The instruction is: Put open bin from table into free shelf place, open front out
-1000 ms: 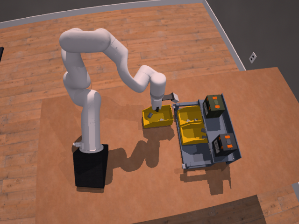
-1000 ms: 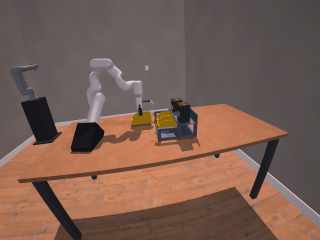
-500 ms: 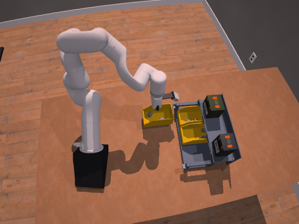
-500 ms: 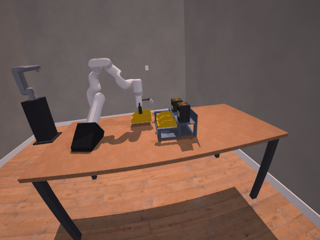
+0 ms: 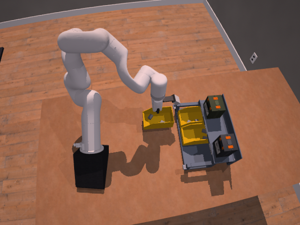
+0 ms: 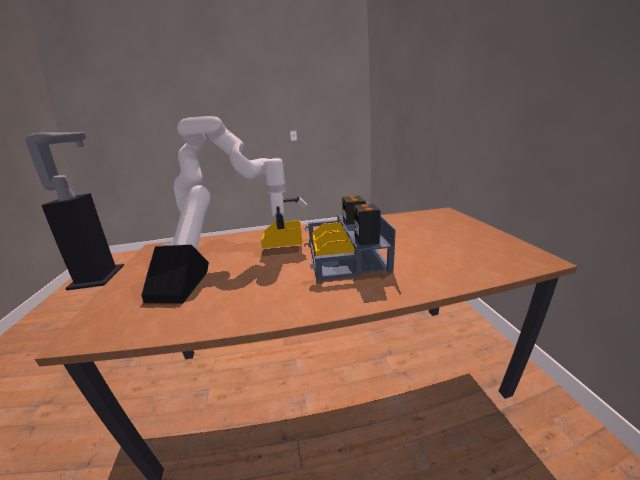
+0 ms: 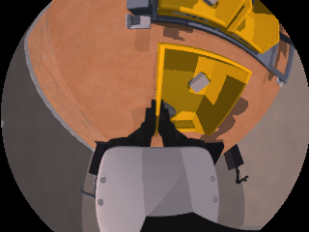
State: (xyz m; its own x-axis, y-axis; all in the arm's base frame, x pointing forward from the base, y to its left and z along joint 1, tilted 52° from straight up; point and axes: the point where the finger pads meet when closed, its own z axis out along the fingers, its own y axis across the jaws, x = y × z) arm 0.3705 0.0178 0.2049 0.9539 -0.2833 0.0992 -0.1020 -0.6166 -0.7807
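Grey walls [image 6: 465, 103], wood plank floor [image 6: 310, 392], brown table [image 6: 465, 258], dark legs.

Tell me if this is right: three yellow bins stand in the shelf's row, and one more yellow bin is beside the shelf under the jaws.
Not three: the top view shows two yellow bins in the shelf's row. One more yellow bin is beside the shelf under the jaws.
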